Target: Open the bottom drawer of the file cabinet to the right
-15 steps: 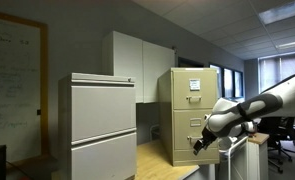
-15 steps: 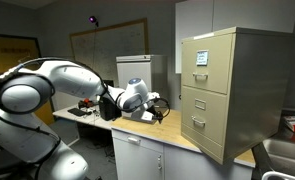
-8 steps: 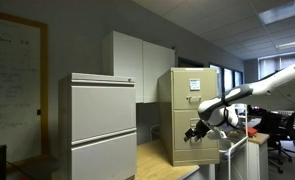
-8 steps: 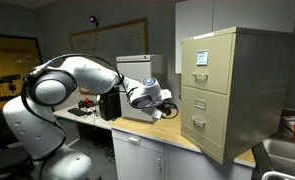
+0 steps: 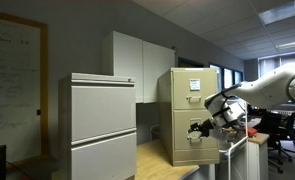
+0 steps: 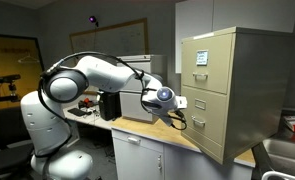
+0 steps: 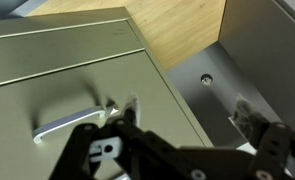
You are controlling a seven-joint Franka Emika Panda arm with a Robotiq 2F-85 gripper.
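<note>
Wrist view, left to right: silver handle (image 7: 62, 117) at 8 o'clock on the bottom drawer (image 7: 47, 85). A dark finger (image 7: 92, 152) sits with its tip just beside the handle's right end; contact or not, can't tell. The gripper (image 7: 182, 152) is at 6 o'clock, fingers spread wide, nothing between them. The second finger (image 7: 272, 142) is at 4 o'clock over a grey panel (image 7: 262, 50). The wooden countertop (image 7: 177, 30) is at 12 to 1 o'clock.

In an exterior view, a wide light-grey cabinet (image 5: 102, 125) is at 8 o'clock and the file cabinet (image 5: 187, 78) is just right of centre, standing on the countertop. The gripper (image 5: 199, 128) is in front of the bottom drawer (image 5: 184, 150), and the arm (image 5: 272, 85) comes in from 3 o'clock.

In an exterior view, the robot base (image 6: 52, 150) is at 8 o'clock. The arm (image 6: 112, 75) reaches across to the gripper (image 6: 184, 118) near centre. The file cabinet (image 6: 247, 80) is at 3 o'clock.

Bottom drawer front looks flush with the drawer above it, so it reads as closed in both exterior views. Gripper height matches the bottom drawer's handle.
</note>
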